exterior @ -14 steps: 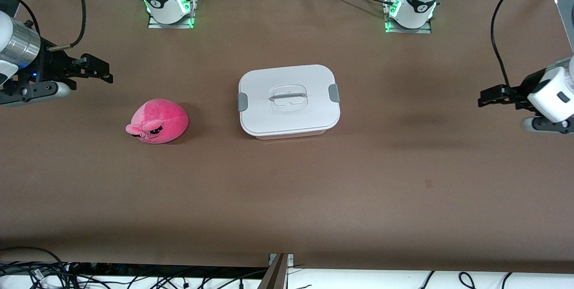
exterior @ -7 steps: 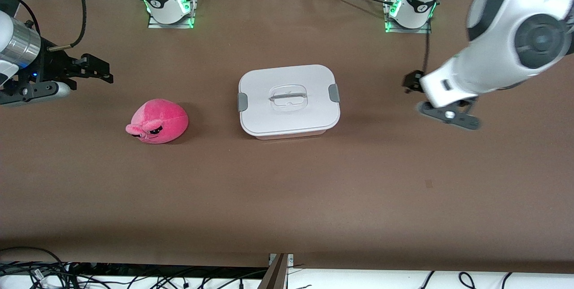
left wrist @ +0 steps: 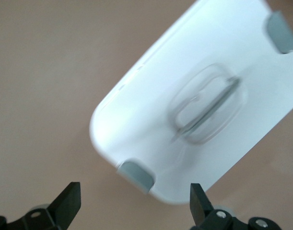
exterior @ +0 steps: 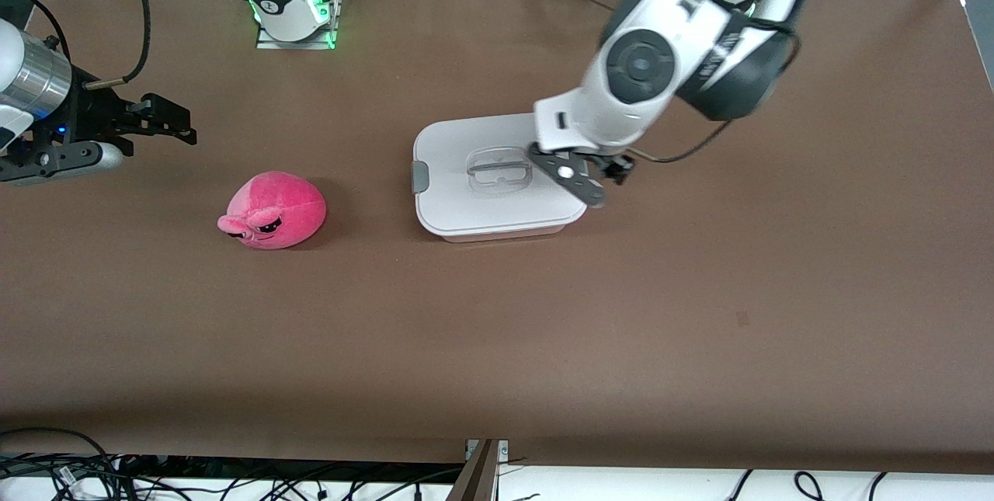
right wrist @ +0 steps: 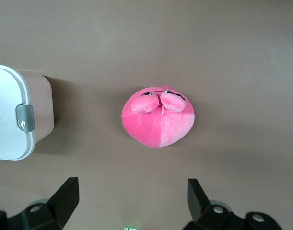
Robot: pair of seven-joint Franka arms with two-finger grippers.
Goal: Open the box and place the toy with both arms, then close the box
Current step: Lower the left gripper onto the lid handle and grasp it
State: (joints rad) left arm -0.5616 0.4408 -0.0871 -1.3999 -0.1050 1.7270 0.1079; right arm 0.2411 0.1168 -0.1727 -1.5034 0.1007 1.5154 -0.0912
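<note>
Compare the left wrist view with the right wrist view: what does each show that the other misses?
Only the left wrist view shows the box's recessed handle and both grey clips, with the open left tool over the box's end. Only the right wrist view shows the toy, with the open right tool above it. Both show the box, its lid on.

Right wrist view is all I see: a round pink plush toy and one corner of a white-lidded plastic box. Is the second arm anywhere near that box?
Observer: Yes. The left gripper hangs open over the translucent pink plastic box's end toward the left arm, above a grey clip.
Operator: Is the lid off?
Observer: No. The white lid sits on the box, and nothing touches its clear recessed handle.
</note>
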